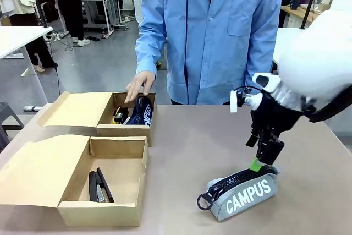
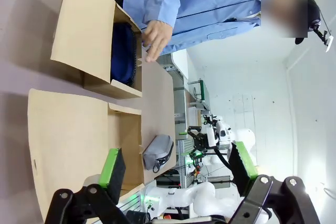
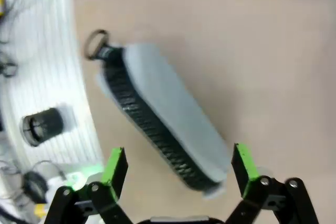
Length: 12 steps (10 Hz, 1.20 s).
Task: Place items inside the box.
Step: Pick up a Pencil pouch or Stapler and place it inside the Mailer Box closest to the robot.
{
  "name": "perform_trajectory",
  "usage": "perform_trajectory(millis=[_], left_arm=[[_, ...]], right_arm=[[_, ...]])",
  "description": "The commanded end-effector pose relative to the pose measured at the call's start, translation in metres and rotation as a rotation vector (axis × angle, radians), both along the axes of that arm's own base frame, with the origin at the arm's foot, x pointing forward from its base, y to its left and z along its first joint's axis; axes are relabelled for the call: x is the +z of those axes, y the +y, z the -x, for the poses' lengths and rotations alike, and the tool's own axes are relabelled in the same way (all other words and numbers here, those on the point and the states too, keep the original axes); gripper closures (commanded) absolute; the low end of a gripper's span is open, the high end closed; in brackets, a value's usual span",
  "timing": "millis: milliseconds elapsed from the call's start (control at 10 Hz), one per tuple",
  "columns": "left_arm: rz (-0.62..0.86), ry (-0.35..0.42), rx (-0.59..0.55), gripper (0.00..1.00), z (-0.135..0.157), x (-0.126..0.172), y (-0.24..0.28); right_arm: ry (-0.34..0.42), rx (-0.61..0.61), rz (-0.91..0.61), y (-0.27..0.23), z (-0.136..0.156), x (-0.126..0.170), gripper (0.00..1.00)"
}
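Just below the wide-open right gripper (image 3: 178,163): grey fabric zip pencil case lettered "CAMPUS" (image 3: 168,114), one end between the pads (image 3: 118,163), long axis slanting across the gap.

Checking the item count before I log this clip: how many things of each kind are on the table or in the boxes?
Cardboard boxes: 2, near and far
Grey pencil case: 1, on the table
Navy pouch: 1, in the far box
Yellow-and-black tool: 1, in the far box, partly hidden
Black stapler: 1, in the near box
Total: 6
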<state>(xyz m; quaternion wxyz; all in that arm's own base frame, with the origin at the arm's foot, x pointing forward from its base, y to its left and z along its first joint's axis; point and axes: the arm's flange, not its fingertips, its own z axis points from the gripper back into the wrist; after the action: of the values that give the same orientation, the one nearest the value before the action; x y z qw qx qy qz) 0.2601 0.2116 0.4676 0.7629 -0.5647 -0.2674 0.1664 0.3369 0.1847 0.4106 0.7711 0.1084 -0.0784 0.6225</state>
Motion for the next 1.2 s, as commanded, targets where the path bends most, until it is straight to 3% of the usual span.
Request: perform_trajectory(millis=[0,400,1100], left_arm=[[0.007,-0.028,0.0,0.0,0.001,0.001,0.0],[0.007,-0.028,0.0,0.0,0.001,0.001,0.0],[0.007,-0.028,0.0,0.0,0.001,0.001,0.0]], right_arm=[[-0.075,0.028,0.03,0.015,-0.004,-0.024,0.0],[0.082,0.131,0.154,0.022,-0.004,-0.054,0.0],[0.2,0.235,0.189,0.044,-0.007,-0.087,0.0]])
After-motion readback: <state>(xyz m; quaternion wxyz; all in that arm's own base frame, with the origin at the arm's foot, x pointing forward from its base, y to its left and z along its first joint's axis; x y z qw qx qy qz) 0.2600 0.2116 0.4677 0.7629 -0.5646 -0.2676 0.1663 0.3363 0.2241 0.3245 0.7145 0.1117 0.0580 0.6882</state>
